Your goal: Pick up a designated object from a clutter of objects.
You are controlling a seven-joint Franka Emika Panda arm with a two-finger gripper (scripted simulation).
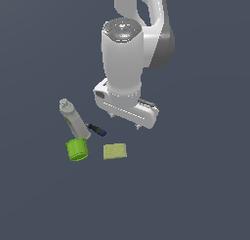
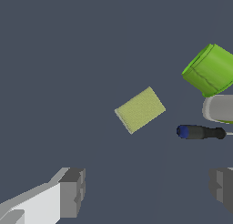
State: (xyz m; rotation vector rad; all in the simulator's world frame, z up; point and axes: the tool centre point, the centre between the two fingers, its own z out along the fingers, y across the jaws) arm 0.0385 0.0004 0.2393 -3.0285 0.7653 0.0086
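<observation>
Small flat rectangular pale yellow-green sponge-like block (image 1: 115,151) (image 2: 139,109) lying flat on the dark grey-blue table (image 1: 195,185), clear of everything else. Just to its left in the exterior view, a bright green round cup (image 1: 77,150) (image 2: 210,69). Beyond the cup, a grey-white bottle (image 1: 74,119) (image 2: 218,108) lying on its side, body end touching or nearly touching the cup. Small black-and-blue screwdriver beside the bottle, between bottle and block, apart from the block.

White arm hanging above the table, jaws (image 1: 126,121) (image 2: 148,191) pointing down, raised over a spot just beyond and to the exterior view's right of the block. Spread wide in the wrist view, two grey fingers (image 2: 73,191) well apart, nothing between them. Block seen ahead of the gap, untouched.
</observation>
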